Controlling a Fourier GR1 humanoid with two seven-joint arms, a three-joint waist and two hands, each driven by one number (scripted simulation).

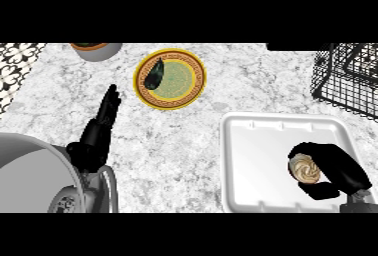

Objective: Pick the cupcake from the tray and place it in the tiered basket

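The cupcake (303,169), with swirled cream frosting, sits in the white tray (258,160) at the lower right. My right hand (336,167) is inside the tray with its fingers and thumb curled round the cupcake from the right side. The black wire tiered basket (347,75) stands at the upper right edge, partly cut off. My left hand (103,120) rests at the left with straight fingers pointing up, holding nothing.
A yellow patterned plate (171,78) with a dark mussel-like object (155,73) lies at the top centre. A grey pot (96,50) shows at the top left. Marble counter lies between the plate and the tray.
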